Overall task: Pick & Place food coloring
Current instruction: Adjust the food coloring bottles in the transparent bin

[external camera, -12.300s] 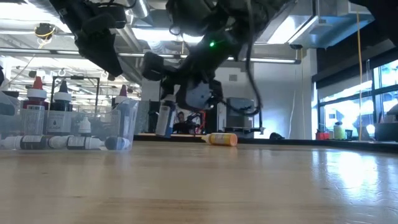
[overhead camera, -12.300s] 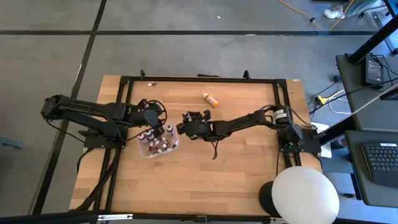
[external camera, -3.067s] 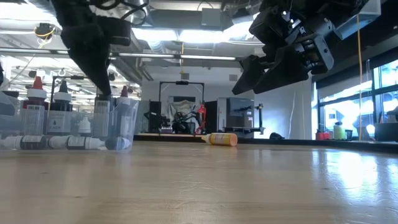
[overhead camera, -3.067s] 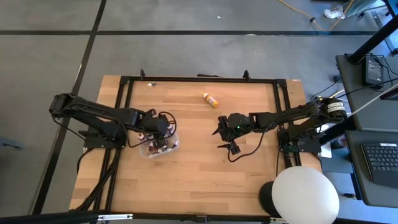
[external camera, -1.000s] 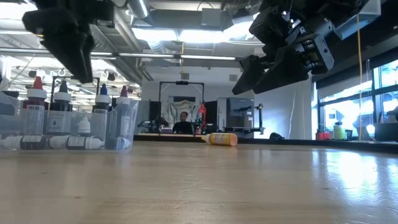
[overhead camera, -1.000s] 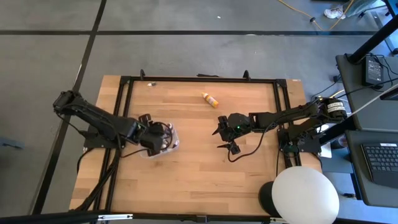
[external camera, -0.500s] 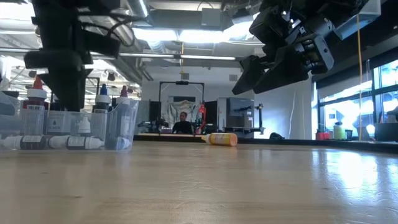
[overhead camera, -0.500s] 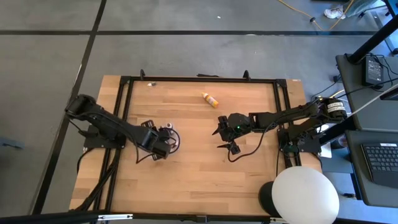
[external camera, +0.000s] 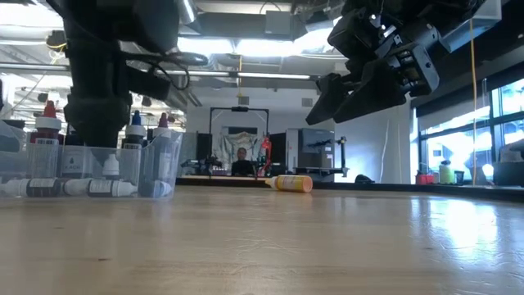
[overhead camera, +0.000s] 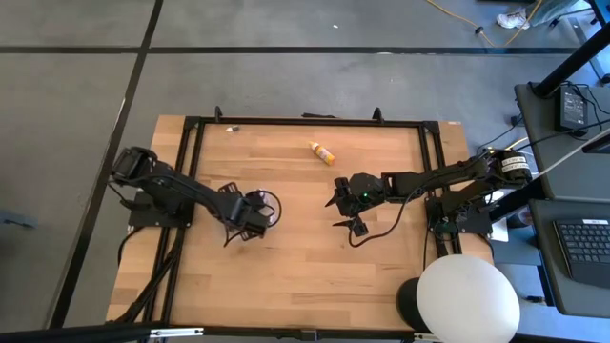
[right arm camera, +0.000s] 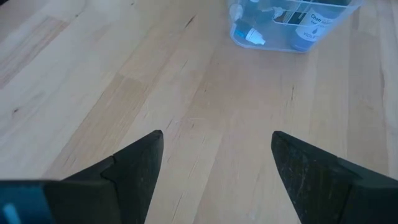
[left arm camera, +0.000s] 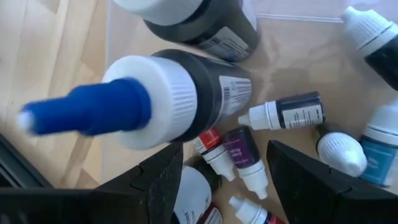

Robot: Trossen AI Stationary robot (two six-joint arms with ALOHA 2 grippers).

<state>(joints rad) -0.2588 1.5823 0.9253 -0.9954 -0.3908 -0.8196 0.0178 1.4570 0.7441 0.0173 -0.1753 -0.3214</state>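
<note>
Left arm has dropped in the last second. In the low view it went from high on the left to sitting right down on the clear tray (external camera: 155, 164). From above, the left end effector (overhead camera: 246, 217) now covers most of the tray.

Left wrist view puts the left end effector's fingers (left arm camera: 163, 180) spread, pinching nothing. They straddle a cluster of small food coloring bottles (left arm camera: 242, 155) lying on the tray floor. A larger blue-tipped bottle (left arm camera: 143, 102) stands just beside the fingers, very close to the camera. Can't tell which bottle it's lined up on. My read: you're at the reach-in, grasp not made yet.

Right end effector (overhead camera: 338, 203) isn't moving. It hangs spread and empty above the middle of the counter (overhead camera: 305, 267).

Most of the food coloring is in the tray. One orange-yellow bottle (overhead camera: 321, 151) lies on its side, well apart, toward the far edge of the counter.

Watch the tall bottle when you close. A finger may clip it and tip it.
</note>
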